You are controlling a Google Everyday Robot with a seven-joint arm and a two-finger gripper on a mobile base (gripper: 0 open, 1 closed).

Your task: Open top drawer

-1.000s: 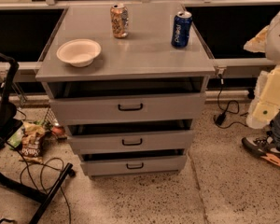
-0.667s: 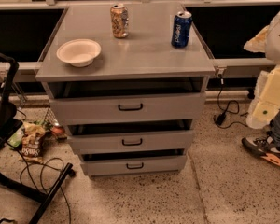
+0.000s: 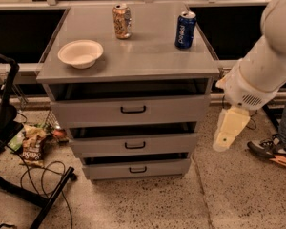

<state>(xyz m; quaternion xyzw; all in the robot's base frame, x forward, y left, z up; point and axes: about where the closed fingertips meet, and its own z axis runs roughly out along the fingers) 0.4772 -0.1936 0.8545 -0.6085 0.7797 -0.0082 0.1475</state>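
Grey top drawer [image 3: 128, 111] interior shadowed; gripper [image 3: 224, 138] right, apart.

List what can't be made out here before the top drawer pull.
Camera view:
- Inside of the top drawer: only a dark gap shows. The cabinet top and shadow hide the rest.
- Orange can and blue can: labels too blurred to read.
- Arm: cut off by the right and top edges.
- The gripper hangs right of the middle drawer, apart from the handle.
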